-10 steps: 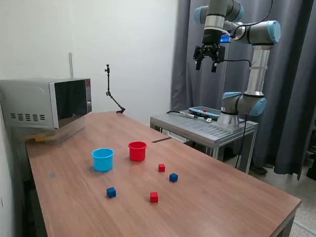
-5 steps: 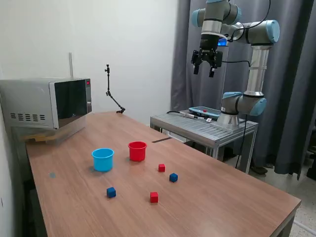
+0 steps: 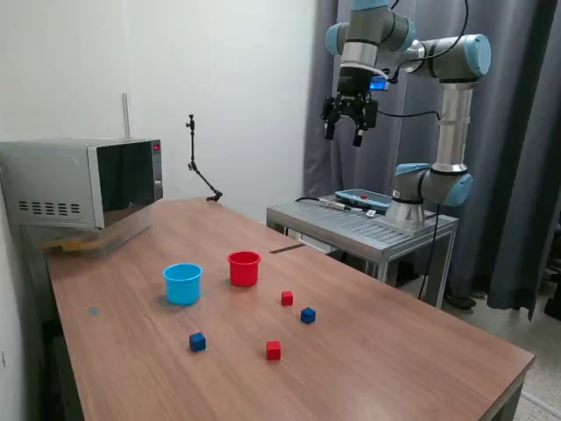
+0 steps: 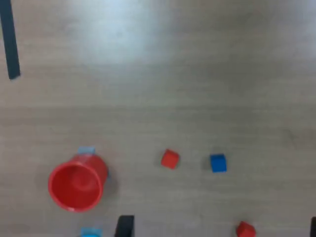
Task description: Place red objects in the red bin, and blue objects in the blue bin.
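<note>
End effector [image 3: 343,133] hangs high above the bench [image 3: 394,351], fingers spread, empty. Red cubes [image 3: 287,298] and blue cubes [image 3: 308,315] lie at five o'clock from red cup [image 3: 244,267] and blue cup [image 3: 182,282].

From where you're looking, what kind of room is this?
Probably a robotics lab or test room: a grey-and-blue robot arm mounted on a metal stand, a long wooden table, and a silver microwave oven by a white wall.
</note>
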`<state>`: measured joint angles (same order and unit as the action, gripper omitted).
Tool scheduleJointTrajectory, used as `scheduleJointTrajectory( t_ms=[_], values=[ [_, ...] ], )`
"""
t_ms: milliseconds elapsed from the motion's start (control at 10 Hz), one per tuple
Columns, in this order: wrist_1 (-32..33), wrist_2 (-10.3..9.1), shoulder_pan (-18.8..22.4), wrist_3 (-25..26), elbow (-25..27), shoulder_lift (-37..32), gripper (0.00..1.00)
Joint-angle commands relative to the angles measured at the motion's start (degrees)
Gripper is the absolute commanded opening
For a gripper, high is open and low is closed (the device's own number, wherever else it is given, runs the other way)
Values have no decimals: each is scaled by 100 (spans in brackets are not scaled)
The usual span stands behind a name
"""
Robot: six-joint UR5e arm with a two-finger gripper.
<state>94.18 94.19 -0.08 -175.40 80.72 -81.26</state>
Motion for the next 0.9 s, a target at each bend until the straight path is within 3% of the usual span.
scheduleJointTrajectory(
  t_ms=[0,500,800],
  values=[
    [380,21,-27,-82,-171,381,100],
    [839,3,25,-835,-1119,1593,100],
    [1486,-32,35,-978,-1401,2104,100]
  ],
)
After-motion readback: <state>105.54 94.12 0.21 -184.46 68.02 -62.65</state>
